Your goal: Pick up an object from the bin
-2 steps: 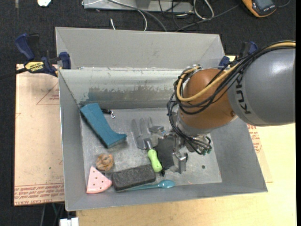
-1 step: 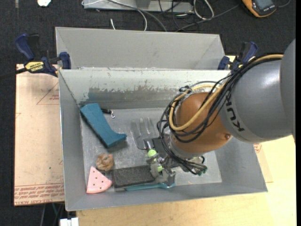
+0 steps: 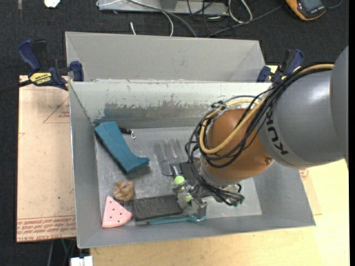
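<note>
Scuffed matt metal bin (image 3: pixel 166 118); inside it, matt teal foam block (image 3: pixel 117 146), rough dark pad (image 3: pixel 155 206), smooth pink wedge (image 3: pixel 113 214).

Brush (image 3: pixel 157 207) lies between triangle (image 3: pixel 115 214) at left and hand (image 3: pixel 192 203) at right.

The bin (image 3: pixel 83 159) was grey. The long block (image 3: pixel 119 147) was blue-green. The triangle (image 3: pixel 115 213) was pink with tiny dots. The lumpy thing (image 3: pixel 123 190) was brown. The flat pad (image 3: pixel 157 208) was dark grey with a blue-green edge. The arm (image 3: pixel 310 121) was silver-grey, its cover (image 3: pixel 236 143) orange, its cables (image 3: pixel 203 140) black and yellow.
</note>
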Robot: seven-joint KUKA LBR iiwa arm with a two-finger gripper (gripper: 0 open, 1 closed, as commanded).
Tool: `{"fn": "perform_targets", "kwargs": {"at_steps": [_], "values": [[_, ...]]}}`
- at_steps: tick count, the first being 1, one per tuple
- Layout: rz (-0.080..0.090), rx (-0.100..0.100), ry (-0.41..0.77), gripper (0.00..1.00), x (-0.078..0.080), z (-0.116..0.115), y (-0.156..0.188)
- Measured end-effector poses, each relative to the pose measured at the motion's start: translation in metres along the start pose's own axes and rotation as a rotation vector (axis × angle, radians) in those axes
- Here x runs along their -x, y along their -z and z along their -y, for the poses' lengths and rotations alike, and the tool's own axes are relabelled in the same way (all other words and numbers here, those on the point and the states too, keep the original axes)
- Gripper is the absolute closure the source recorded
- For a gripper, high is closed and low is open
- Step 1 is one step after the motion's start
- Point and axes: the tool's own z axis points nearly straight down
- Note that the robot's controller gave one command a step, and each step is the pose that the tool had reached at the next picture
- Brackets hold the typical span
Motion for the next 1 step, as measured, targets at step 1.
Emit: {"fn": "perform_targets", "kwargs": {"at_steps": [1], "values": [[-0.006,0.003,-0.199,1.00,0.0107,-0.0124,0.0478]]}}
